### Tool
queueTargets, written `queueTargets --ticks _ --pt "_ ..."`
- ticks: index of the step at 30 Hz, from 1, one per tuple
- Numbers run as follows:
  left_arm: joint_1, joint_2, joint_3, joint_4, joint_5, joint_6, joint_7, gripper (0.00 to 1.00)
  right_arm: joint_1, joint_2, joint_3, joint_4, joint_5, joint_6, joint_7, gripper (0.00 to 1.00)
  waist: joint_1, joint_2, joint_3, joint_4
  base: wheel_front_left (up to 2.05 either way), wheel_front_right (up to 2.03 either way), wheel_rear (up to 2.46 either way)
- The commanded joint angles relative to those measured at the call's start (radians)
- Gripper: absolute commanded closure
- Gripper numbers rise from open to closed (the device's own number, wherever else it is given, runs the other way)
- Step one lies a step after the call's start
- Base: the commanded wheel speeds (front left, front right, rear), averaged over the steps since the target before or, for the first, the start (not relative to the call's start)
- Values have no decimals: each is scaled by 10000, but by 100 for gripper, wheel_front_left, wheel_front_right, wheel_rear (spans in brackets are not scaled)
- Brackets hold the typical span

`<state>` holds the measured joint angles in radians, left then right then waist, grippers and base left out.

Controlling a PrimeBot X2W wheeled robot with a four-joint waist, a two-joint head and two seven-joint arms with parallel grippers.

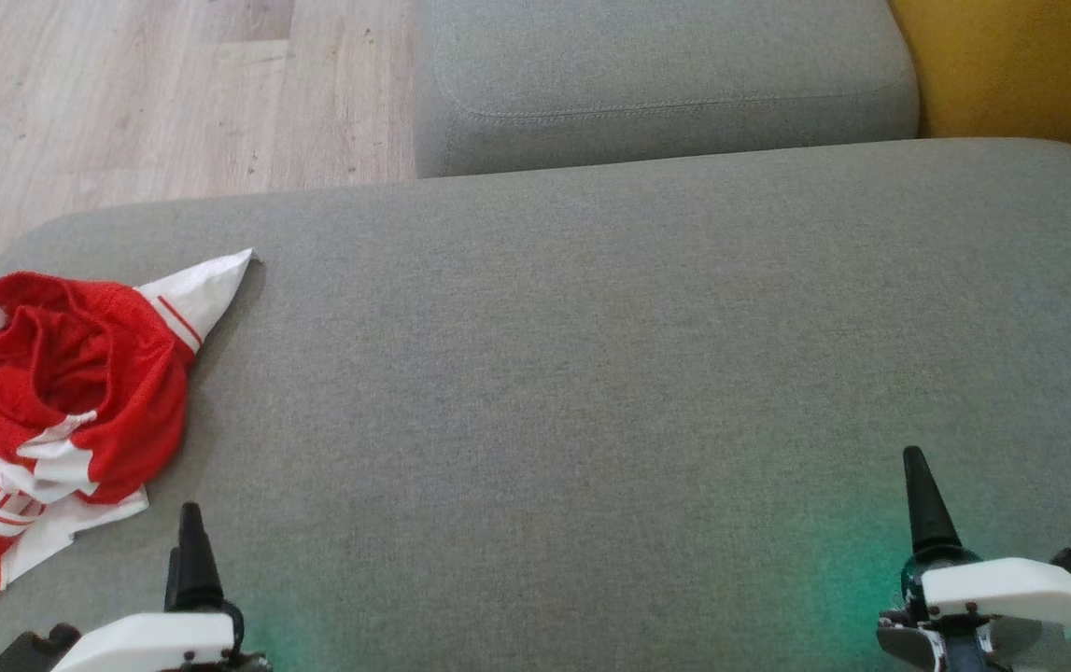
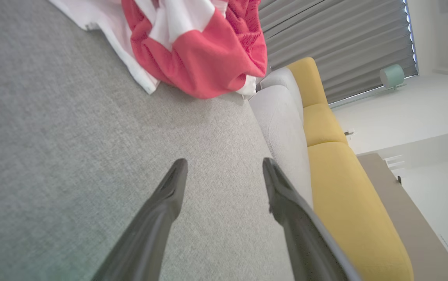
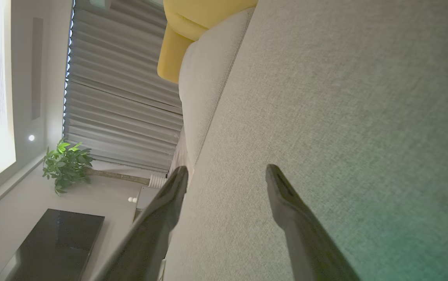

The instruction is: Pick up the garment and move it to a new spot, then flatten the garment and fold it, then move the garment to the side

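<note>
A crumpled red and white garment (image 1: 59, 392) lies bunched at the left end of the grey sofa cushion (image 1: 591, 373), partly hanging over the left edge. In the left wrist view the garment (image 2: 200, 47) sits ahead of the fingers, at the top. My left gripper (image 1: 190, 546) rests at the lower left, just below and right of the garment, apart from it. Its fingers stand open with nothing between them (image 2: 224, 171). My right gripper (image 1: 918, 490) hovers at the lower right over bare cushion, also open and empty (image 3: 227, 177).
A second grey cushion (image 1: 656, 84) lies beyond the big one. A yellow cushion (image 1: 1021, 65) is at the far right. Wooden floor (image 1: 124, 93) shows at the upper left. A potted plant (image 3: 65, 164) stands in the room and a dark TV screen is on the wall.
</note>
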<state>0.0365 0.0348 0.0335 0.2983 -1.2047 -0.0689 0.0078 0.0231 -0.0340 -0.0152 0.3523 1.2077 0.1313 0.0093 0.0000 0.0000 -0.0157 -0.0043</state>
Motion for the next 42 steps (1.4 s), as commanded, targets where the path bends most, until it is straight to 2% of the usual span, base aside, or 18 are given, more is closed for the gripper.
queueTargets --ticks 1,42 --pt "-258 75 29 -410 429 47 -123 0 -579 -69 161 -397 -359 -2 -127 0 0 0 -13 0 0 0 0" --pt "66 126 -686 -1639 5856 760 -1297 0 -699 -111 1621 -756 -5881 -3 -1306 0 0 0 -396 -41 0 0 0"
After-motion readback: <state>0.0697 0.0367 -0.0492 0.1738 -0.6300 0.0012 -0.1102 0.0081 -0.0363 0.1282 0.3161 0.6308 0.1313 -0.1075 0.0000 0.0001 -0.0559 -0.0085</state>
